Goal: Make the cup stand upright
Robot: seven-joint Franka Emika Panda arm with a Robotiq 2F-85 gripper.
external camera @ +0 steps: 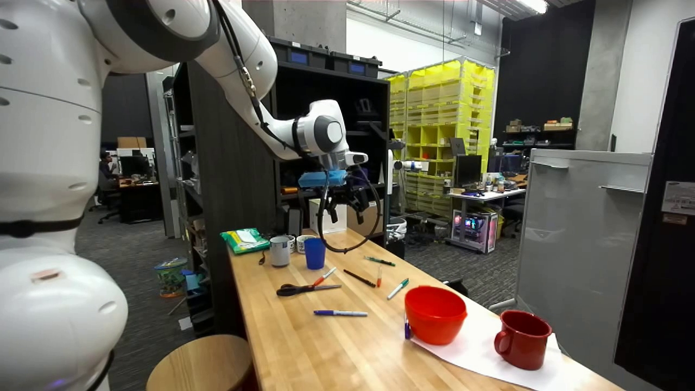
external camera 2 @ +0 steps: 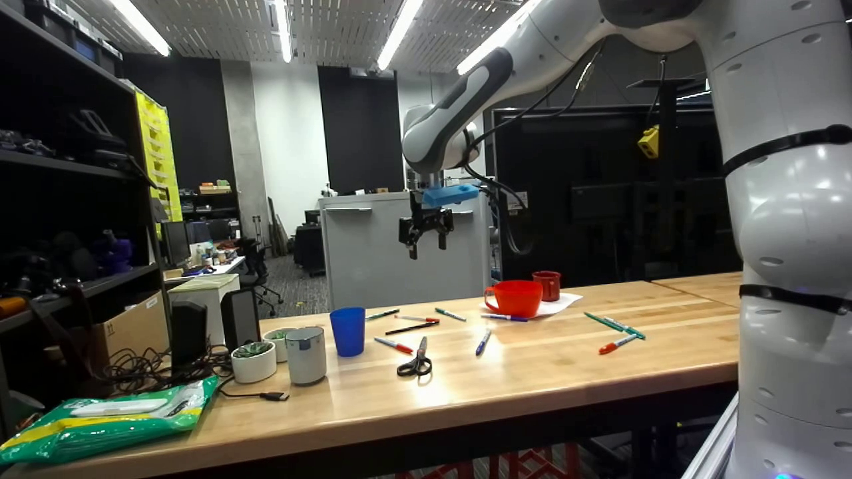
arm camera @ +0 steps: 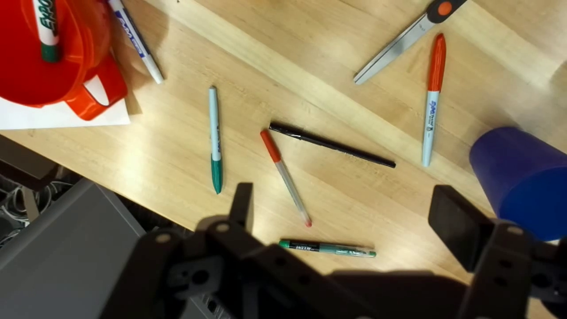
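Exterior views both show the long wooden counter (external camera: 304, 347) that carries all these things. My hand (external camera 2: 428, 245) hangs above it, higher than the blue cup (external camera 2: 347, 332) and apart from it, its two fingers (arm camera: 458, 226) spread wide. White paper (external camera: 480, 354) lies well apart from the cup, and a green and yellow packet (external camera 2: 113, 422) lies on the far side of the grey container (external camera 2: 306, 359) from the cup. The wide red bowl (external camera: 437, 328) stands at the end of the paper closer to the cup, its handle turned the cup's way. The red mug (external camera: 524, 345) stands on the paper too, farther from the cup than the bowl is. I see the grey container just beside the cup. The blue cup itself stands upright on the counter, wider end up. Near it lie the scissors (external camera: 307, 289). My wrist view gives me the red marker (arm camera: 433, 97) near the cup and the black pen (arm camera: 332, 145) beyond it. The red-capped pen (arm camera: 290, 182) is farther from the cup than the red marker, and the green-capped marker (arm camera: 215, 139) farther still, between the cup and the bowl.
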